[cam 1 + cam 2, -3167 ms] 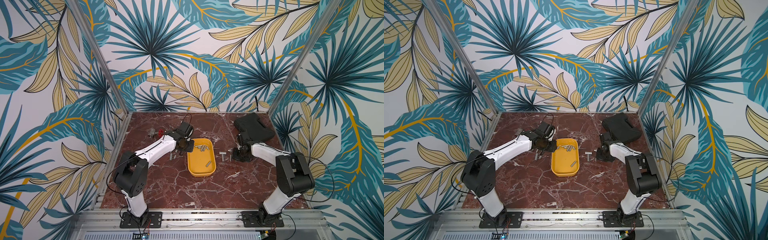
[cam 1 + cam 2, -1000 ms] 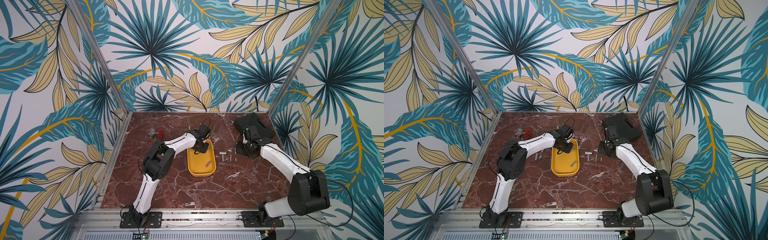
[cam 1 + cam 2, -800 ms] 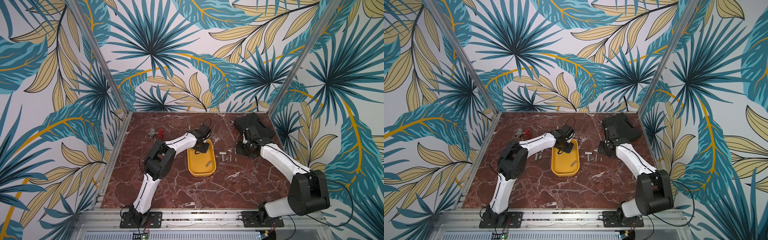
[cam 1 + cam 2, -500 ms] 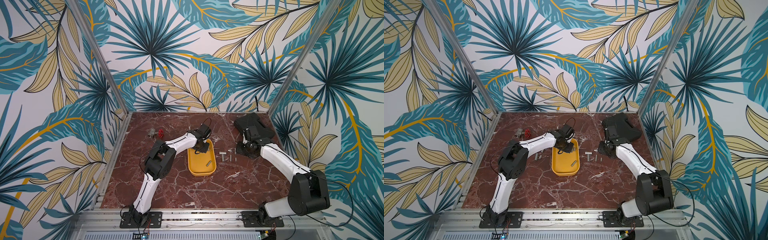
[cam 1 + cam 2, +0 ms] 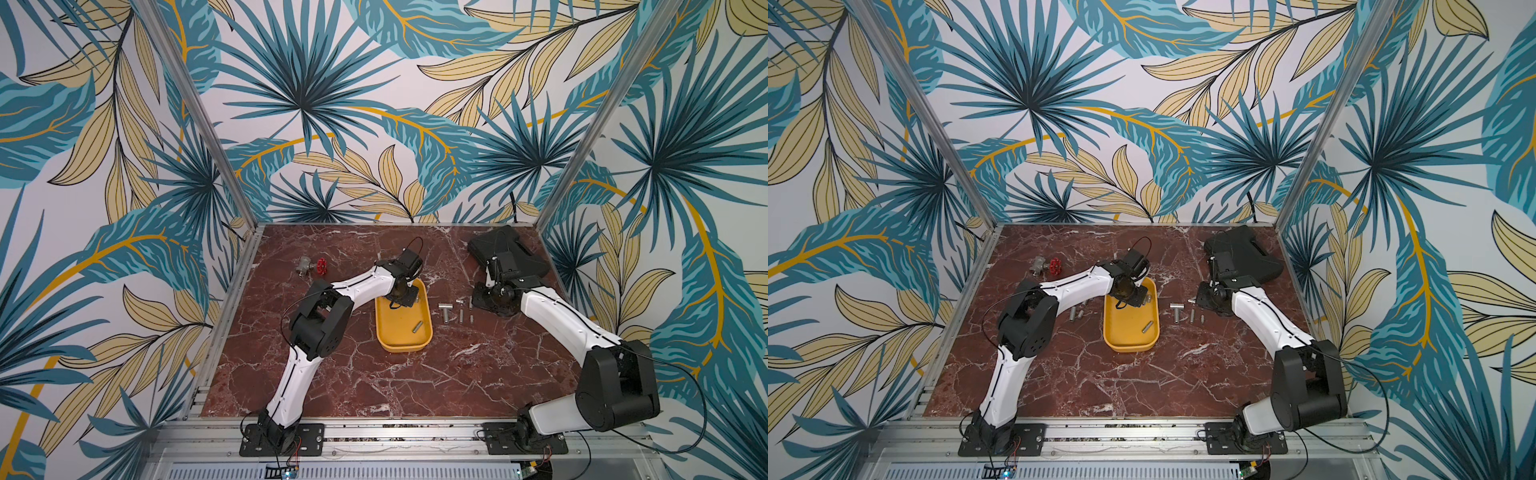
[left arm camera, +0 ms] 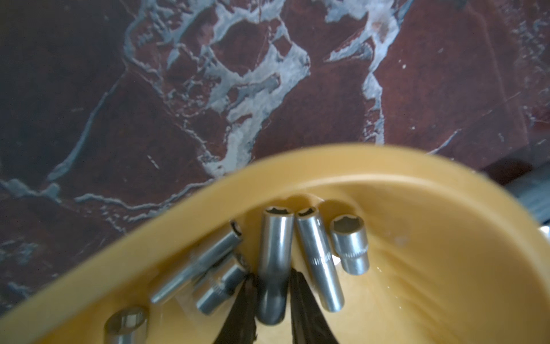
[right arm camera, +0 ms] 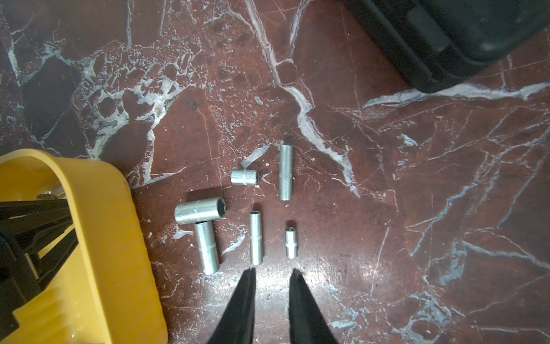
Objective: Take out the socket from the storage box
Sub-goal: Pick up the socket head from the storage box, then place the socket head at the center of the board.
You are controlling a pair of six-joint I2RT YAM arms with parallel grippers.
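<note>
The yellow storage box sits mid-desk, its long side running away from the arm bases. The left arm reaches into its far end. In the left wrist view the left jaws stand slightly open around a long steel socket, one black finger on each side of its near end. That socket lies low inside the box among its neighbours: a second long socket just beside it, a short one beyond that, and three more towards the rim. A lone socket lies towards the box's near end.

The right jaws stand slightly apart with nothing between them, raised over bare marble just short of six sockets laid out on the desk beside the box. Two more sockets lie on the box's other side. A black hard case rests at the far right corner, and a valve with a red handwheel at the far left.
</note>
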